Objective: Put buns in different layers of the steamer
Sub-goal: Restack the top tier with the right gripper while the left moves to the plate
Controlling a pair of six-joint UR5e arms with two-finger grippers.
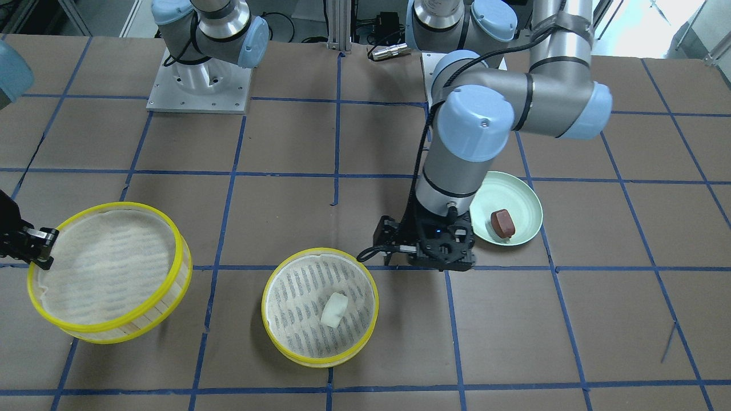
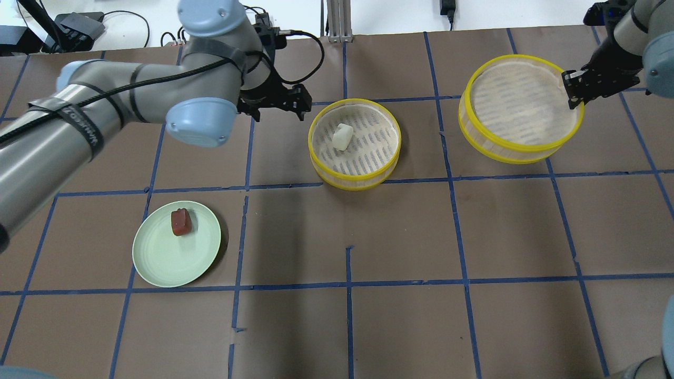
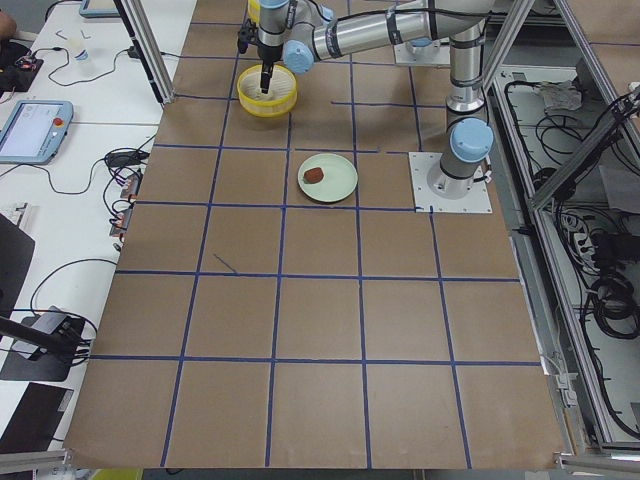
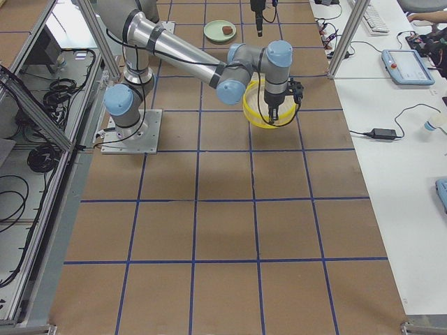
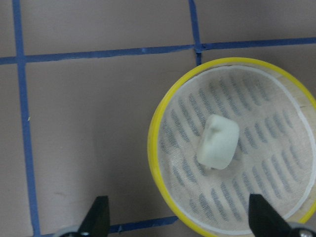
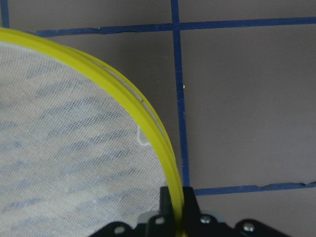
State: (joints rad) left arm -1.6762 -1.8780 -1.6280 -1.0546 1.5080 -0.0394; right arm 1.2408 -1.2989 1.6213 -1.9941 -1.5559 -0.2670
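The white bun (image 2: 342, 137) lies inside the middle steamer tray (image 2: 354, 185), also seen in the front view (image 1: 334, 309) and the left wrist view (image 5: 218, 140). The reddish-brown bun (image 2: 180, 222) sits on the pale green plate (image 2: 176, 263). My left gripper (image 2: 277, 108) is open and empty, above the table just beside the middle tray. My right gripper (image 2: 574, 92) is shut on the yellow rim of the second steamer tray (image 2: 518, 147). It holds that tray tilted; the tray is empty, with only its white liner inside.
The table is brown with a blue tape grid. The left arm's wrist (image 1: 474, 123) hangs over the plate's edge (image 1: 528, 194) in the front view. The two arm bases (image 1: 200, 85) stand at the robot's side.
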